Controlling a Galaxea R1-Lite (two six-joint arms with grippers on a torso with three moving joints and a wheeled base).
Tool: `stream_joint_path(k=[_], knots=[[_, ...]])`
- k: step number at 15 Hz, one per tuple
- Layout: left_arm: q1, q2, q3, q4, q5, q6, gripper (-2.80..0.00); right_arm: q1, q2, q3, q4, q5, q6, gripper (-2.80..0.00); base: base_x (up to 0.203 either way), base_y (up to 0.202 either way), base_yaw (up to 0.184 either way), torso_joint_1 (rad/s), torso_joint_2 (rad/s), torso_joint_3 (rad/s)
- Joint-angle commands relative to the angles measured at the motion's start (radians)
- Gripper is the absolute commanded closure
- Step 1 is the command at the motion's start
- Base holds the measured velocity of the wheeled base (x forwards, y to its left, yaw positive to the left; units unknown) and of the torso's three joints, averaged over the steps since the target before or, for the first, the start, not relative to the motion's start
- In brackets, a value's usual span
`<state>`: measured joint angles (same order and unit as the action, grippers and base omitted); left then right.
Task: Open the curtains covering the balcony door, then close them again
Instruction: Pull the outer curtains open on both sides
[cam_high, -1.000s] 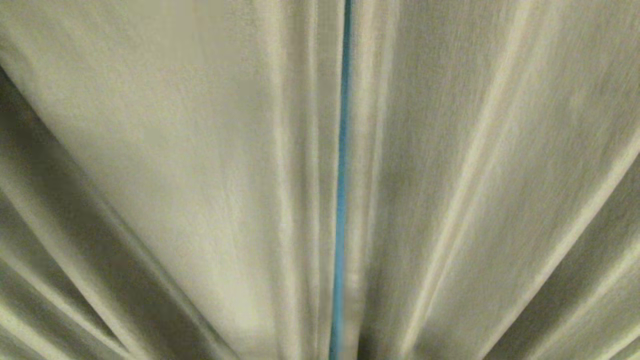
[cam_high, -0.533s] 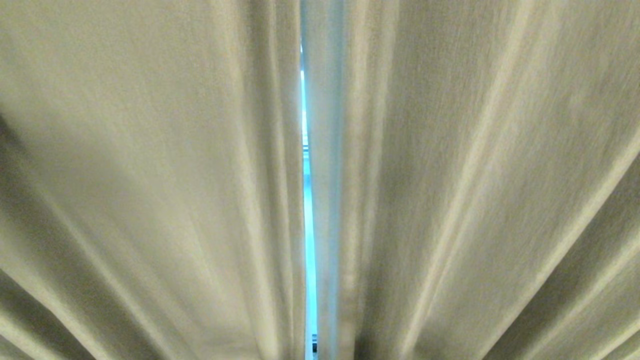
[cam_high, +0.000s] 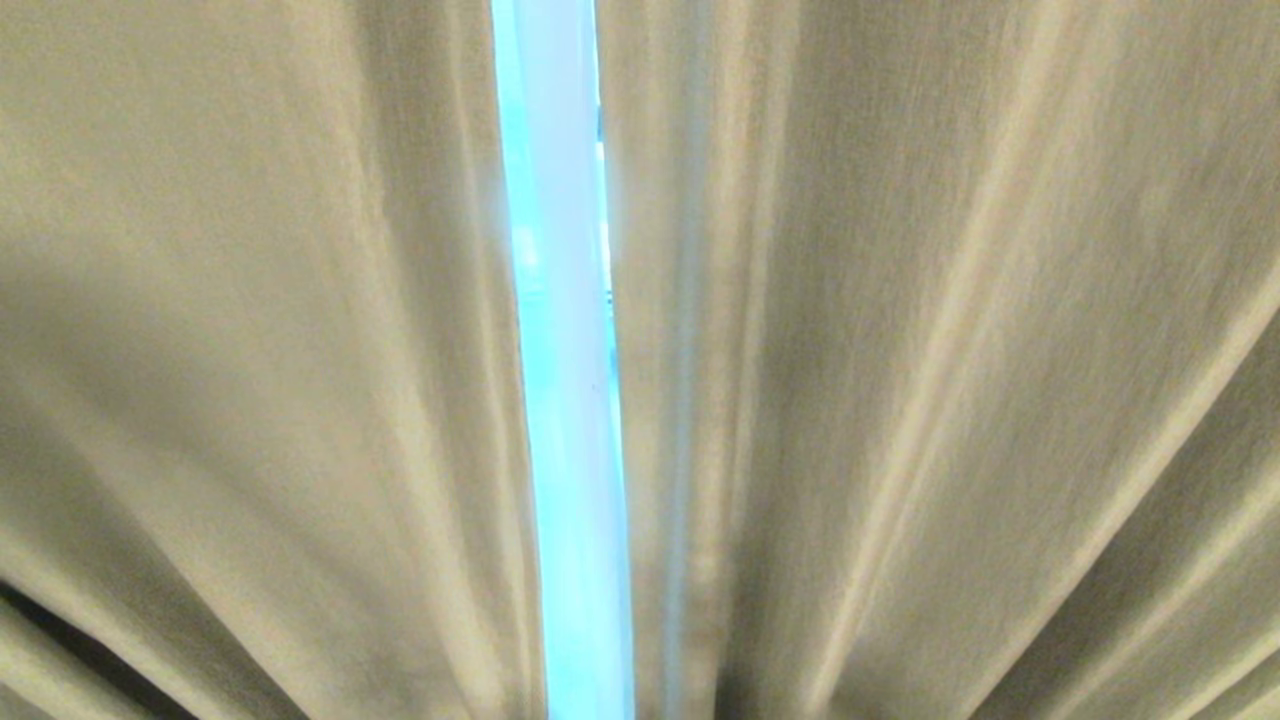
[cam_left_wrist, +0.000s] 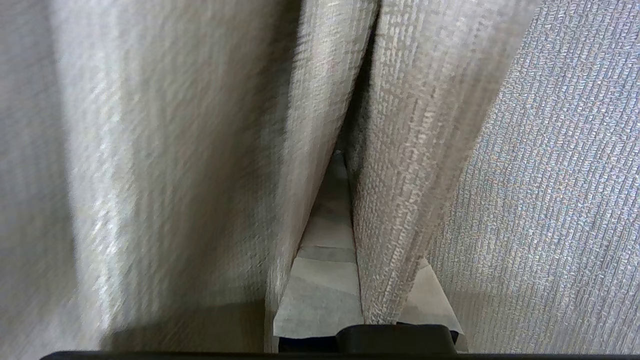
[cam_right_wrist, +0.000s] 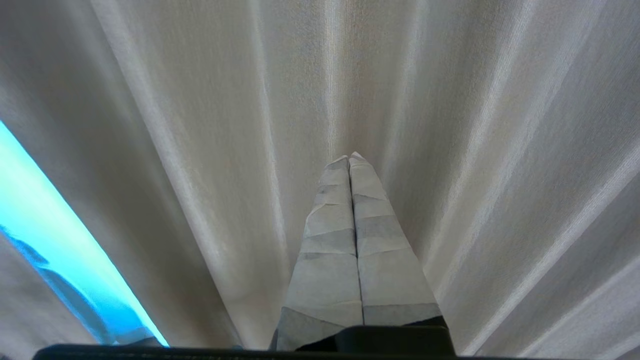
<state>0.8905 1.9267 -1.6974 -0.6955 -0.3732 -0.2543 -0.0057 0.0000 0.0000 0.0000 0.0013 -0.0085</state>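
**Now a bright slit between the drapes**

Well, the drapes (cam_high: 950, 350) fill the head view edge to edge, so the door behind them is all but hidden. Their pleats run top to bottom and fan outward toward the upper corners. Between the left panel (cam_high: 250, 350) and the right one stands a narrow gap (cam_high: 565, 400), long axis upright, glowing pale blue-white. What lies in that gap is washed out: it could be sheer fabric or glass, and I cannot tell which. No frame, no floor, no rail shows.

Neither arm appears in the head view. The left wrist view puts the left hand (cam_left_wrist: 350, 240) deep in the cloth: a fold of drape (cam_left_wrist: 395, 200) runs down between its two taped fingers (cam_left_wrist: 320, 280), which are pressed together on it. The fingertips themselves are buried in the pleats and cannot be seen. More woven cloth crowds both sides, part of it smeared.

The right hand (cam_right_wrist: 350, 160) sits just in front of the right panel's pleats, fingers pressed flat together with nothing between them. Whether its tips touch the cloth is hard to make out. The same blue strip (cam_right_wrist: 60, 240) cuts slanting across that view's corner.
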Motion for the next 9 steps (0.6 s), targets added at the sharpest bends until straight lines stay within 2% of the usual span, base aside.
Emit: stream_joint_path(k=[1, 9], knots=[[0.035, 0.048, -0.016, 0.001, -0.001, -0.015, 0.0, 0.0, 0.002, 0.0, 0.0, 0.0, -0.001, 0.0, 0.0, 0.0, 0.0, 0.0, 0.0, 0.0], [0.075, 0.059, -0.016, 0.001, -0.001, -0.031, 0.0, 0.0, 0.002, 0.0, 0.0, 0.0, -0.001, 0.0, 0.0, 0.0, 0.0, 0.0, 0.0, 0.0]])
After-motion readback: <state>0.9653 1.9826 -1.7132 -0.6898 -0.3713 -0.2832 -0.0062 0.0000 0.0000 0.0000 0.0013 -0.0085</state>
